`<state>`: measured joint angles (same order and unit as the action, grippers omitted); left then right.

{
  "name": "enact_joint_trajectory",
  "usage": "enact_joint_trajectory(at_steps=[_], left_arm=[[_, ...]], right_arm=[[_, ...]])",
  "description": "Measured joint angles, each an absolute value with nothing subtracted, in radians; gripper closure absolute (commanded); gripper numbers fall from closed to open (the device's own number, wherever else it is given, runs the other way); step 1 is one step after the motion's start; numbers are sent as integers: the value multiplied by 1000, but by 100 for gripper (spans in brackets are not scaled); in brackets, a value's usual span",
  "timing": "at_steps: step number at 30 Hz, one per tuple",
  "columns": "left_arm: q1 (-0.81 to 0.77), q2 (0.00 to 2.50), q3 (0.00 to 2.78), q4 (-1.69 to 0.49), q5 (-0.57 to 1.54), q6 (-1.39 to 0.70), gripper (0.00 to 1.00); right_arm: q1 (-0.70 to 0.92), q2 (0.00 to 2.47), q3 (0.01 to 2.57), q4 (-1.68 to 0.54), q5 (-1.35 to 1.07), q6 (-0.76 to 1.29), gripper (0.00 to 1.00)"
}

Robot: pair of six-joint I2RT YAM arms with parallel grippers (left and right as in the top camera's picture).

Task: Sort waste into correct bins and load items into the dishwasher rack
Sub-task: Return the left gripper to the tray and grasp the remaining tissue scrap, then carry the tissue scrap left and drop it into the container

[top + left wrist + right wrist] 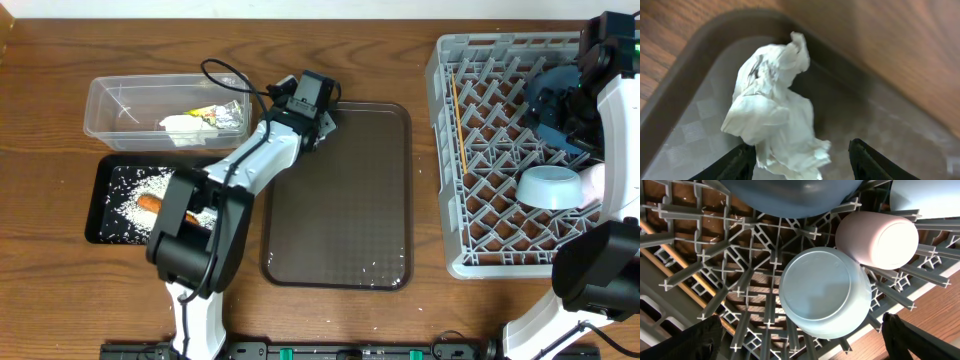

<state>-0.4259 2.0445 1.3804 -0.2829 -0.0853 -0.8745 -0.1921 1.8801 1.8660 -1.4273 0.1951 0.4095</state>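
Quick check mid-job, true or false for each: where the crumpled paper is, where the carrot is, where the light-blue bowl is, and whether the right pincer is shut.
1. The crumpled paper lies in a corner of the brown tray. True.
2. The left pincer is clamped shut on it. False: its fingers stand apart, one on each side of the paper's lower end.
3. The carrot is in the clear box. False: it is in the black tray among rice.
4. The light-blue bowl sits bottom-up in the rack. True.
5. The right pincer is shut. False: open.
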Motion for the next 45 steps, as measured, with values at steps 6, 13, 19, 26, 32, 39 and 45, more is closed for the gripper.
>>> enact_joint_trajectory(at_steps=[6,13,19,26,32,39,45], left_arm=[[-426,2079,1380,-284,-86,-891,44],[-426,2080,1381,-288,-87,-896,90],[-426,2080,1383,-343,-89,-894,94],[-426,2013,1384,-434,-86,-894,94],[-399,1747,1388,-419,-157,-893,94],[-253,1591,1404,-427,-264,-890,94],[-105,1664,1404,-454,-286,-889,94]], right_arm=[[-192,1880,1866,-1427,195,410,1],[-192,1880,1866,-1427,195,410,1],[-192,1880,1866,-1428,195,410,1],[-192,1880,1866,-1427,195,410,1],[-192,1880,1866,-1428,195,410,1],[-192,1880,1866,-1428,195,410,1],[-192,1880,1866,-1428,195,410,1]])
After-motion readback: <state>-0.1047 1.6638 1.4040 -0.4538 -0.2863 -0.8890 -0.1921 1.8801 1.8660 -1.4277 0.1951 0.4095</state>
